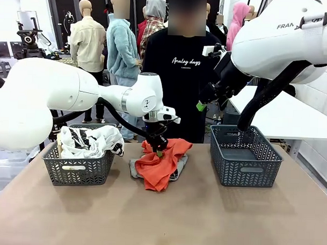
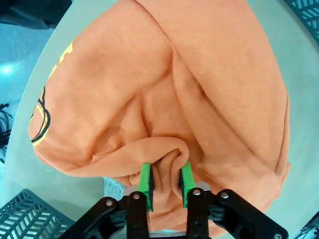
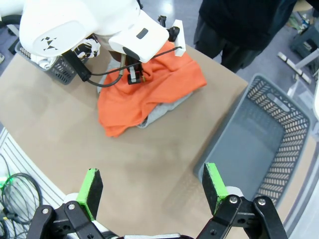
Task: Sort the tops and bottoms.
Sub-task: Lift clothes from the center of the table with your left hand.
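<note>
An orange-red garment (image 1: 161, 164) lies crumpled at the table's middle on top of a light grey garment (image 1: 134, 167). My left gripper (image 1: 158, 147) is down on the orange-red garment; in the left wrist view its green pads (image 2: 145, 181) pinch a raised fold of the orange cloth (image 2: 199, 89), with the gripper (image 2: 165, 183) shut on it. A white garment (image 1: 90, 139) with dark print fills the left basket (image 1: 78, 170). My right gripper (image 1: 203, 105) hangs high above the right basket (image 1: 243, 157) and is open (image 3: 153, 191) with nothing between its fingers. From there the orange garment (image 3: 149, 92) and the grey one (image 3: 167, 107) show below.
The right basket (image 3: 264, 144) is a dark grey lattice one with a bare floor. A person in a black T-shirt (image 1: 181, 75) stands at the far side, behind the pile. Bare tabletop (image 1: 165, 219) lies in front of the baskets.
</note>
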You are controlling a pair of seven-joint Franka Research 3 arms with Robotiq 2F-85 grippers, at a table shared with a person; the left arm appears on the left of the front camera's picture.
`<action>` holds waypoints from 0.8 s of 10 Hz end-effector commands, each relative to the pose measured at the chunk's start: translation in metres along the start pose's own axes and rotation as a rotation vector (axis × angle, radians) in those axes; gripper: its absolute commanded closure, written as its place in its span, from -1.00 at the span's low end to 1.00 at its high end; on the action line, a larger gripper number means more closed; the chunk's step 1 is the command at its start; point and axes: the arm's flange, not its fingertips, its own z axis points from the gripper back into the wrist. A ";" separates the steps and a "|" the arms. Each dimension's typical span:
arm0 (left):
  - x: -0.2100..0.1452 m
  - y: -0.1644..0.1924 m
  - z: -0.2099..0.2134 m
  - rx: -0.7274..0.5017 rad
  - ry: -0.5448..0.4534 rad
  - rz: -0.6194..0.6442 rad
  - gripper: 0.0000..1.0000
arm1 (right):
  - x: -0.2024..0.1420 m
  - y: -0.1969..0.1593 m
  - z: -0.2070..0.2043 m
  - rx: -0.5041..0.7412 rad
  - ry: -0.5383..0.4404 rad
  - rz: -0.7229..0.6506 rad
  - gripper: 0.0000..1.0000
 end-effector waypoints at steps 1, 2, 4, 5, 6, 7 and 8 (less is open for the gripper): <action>0.005 0.004 0.003 -0.003 0.013 0.004 1.00 | -0.005 0.000 -0.001 0.002 0.009 -0.004 -1.00; 0.004 0.005 0.003 -0.024 0.007 0.028 1.00 | -0.005 0.000 -0.001 0.002 0.009 -0.004 -1.00; 0.003 0.012 0.023 -0.036 -0.021 0.066 1.00 | -0.005 0.000 -0.001 0.002 0.009 -0.004 -1.00; 0.003 0.015 0.045 -0.028 -0.061 0.055 1.00 | -0.005 0.000 -0.001 0.002 0.009 -0.004 -1.00; 0.005 0.016 0.075 -0.004 -0.118 0.054 1.00 | -0.005 0.000 -0.001 0.002 0.009 -0.004 -1.00; 0.006 0.014 0.102 0.031 -0.163 0.041 1.00 | -0.005 0.000 -0.001 0.002 0.009 -0.004 -1.00; 0.006 0.012 0.128 0.061 -0.190 0.028 1.00 | -0.005 0.000 -0.001 0.002 0.009 -0.004 -1.00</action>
